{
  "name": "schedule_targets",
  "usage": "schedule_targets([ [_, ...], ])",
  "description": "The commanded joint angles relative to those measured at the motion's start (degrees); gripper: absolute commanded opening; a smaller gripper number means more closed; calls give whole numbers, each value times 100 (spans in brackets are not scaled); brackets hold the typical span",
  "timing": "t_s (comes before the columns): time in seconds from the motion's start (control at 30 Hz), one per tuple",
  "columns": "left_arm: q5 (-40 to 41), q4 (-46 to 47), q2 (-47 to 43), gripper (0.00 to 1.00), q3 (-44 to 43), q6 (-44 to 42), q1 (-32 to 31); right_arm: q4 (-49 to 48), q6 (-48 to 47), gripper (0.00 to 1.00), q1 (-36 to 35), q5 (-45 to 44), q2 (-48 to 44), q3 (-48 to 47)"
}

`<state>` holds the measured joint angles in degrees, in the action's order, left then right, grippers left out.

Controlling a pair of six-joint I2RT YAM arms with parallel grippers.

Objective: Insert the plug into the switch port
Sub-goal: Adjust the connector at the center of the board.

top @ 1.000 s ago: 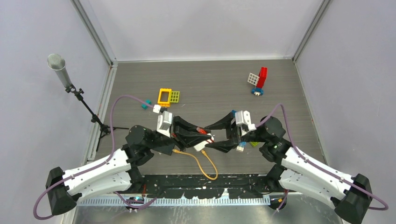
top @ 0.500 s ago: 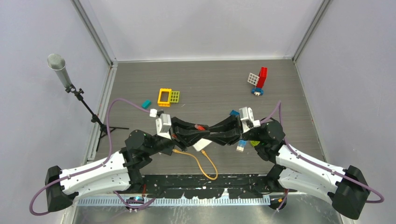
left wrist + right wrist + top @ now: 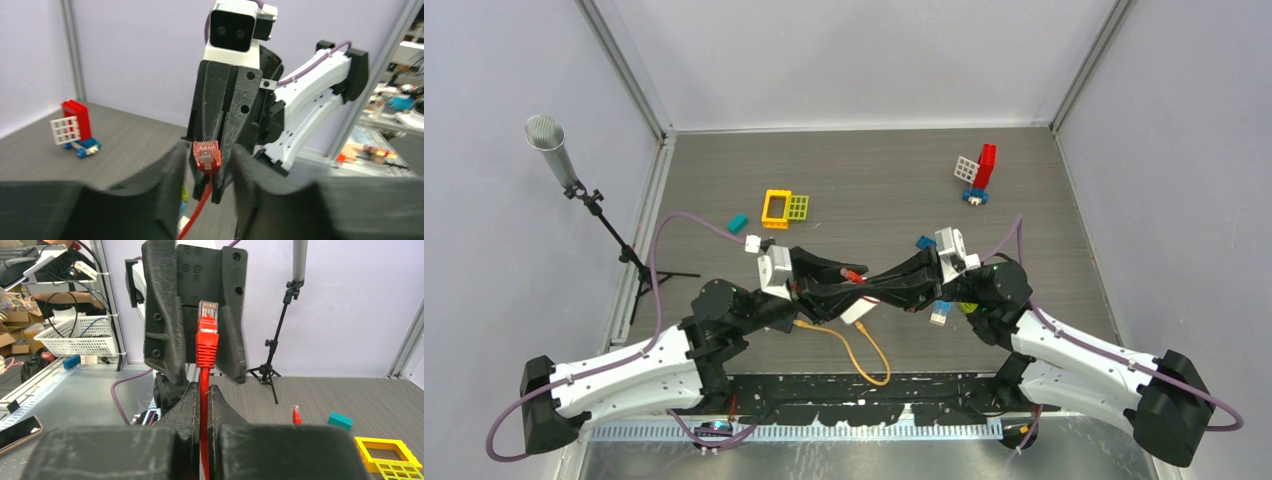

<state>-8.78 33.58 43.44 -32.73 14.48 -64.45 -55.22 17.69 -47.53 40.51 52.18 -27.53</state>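
Observation:
The red plug (image 3: 208, 315) stands upright on its red cable (image 3: 204, 375), held above the table between the two arms. My right gripper (image 3: 205, 390) is shut on the cable just below the plug. My left gripper (image 3: 206, 150) is open around the plug (image 3: 206, 155), with a gap on each side. In the top view both grippers meet over the table's middle, left gripper (image 3: 856, 278) and right gripper (image 3: 872, 284). A small white box (image 3: 856, 312) with an orange cable (image 3: 864, 350) lies under them. No port shows on it.
A yellow frame (image 3: 776, 207) and a teal brick (image 3: 738, 222) lie at the left. A red and blue brick build (image 3: 979, 172) stands at the back right. A microphone stand (image 3: 584, 190) rises at the left wall. A blue-white piece (image 3: 940, 313) sits by the right arm.
The right gripper came in from open and shut on the red cable under the plug. The left gripper, shut on the plug before, has parted its fingers.

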Motion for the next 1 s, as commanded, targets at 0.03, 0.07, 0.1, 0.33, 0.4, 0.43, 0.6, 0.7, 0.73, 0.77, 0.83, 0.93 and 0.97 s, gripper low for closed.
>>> schedule_targets([
  [0.03, 175, -239, -308, 52, -23, -77, -22, 160, -180, 1, -33, -191, -346, 27],
  [0.07, 241, -348, -367, 56, -8, -77, -20, 350, -264, 1, -29, -222, -433, 28],
  [0.1, 297, -432, -437, 58, 4, -78, -17, 546, -346, 1, -31, -300, -527, 28],
  [0.33, 801, -1289, -1099, 62, 121, -61, -16, 2172, -1022, 0, -33, -796, -1266, -47],
  [0.4, 1019, -1560, -1399, 62, 178, -51, -16, 2632, -1227, 0, -28, -924, -1446, -104],
  [0.43, 1131, -1710, -1537, 62, 211, -30, -20, 2800, -1306, 0, -28, -964, -1519, -126],
  [0.6, 1984, -2536, -2305, 61, 376, 107, -17, 3365, -1580, 1, -28, -1092, -1842, -186],
  [0.7, 2530, -3011, -2758, 61, 446, 243, -18, 3656, -1696, 1, -31, -1140, -1936, -232],
  [0.73, 2713, -3142, -2882, 61, 472, 305, -17, 3727, -1711, 0, -29, -1149, -1962, -254],
  [0.77, 2880, -3270, -2998, 60, 503, 368, -22, 3767, -1731, 0, -28, -1151, -1980, -267],
  [0.83, 3157, -3509, -3211, 59, 557, 506, -16, 3816, -1700, 0, -28, -1155, -2020, -308],
  [0.93, 3347, -3708, -3351, 57, 640, 675, -16, 3868, -1596, 0, -29, -1112, -2065, -392],
  [0.97, 3364, -3725, -3370, 57, 663, 707, -18, 3905, -1560, 0, -28, -1081, -2079, -439],
])
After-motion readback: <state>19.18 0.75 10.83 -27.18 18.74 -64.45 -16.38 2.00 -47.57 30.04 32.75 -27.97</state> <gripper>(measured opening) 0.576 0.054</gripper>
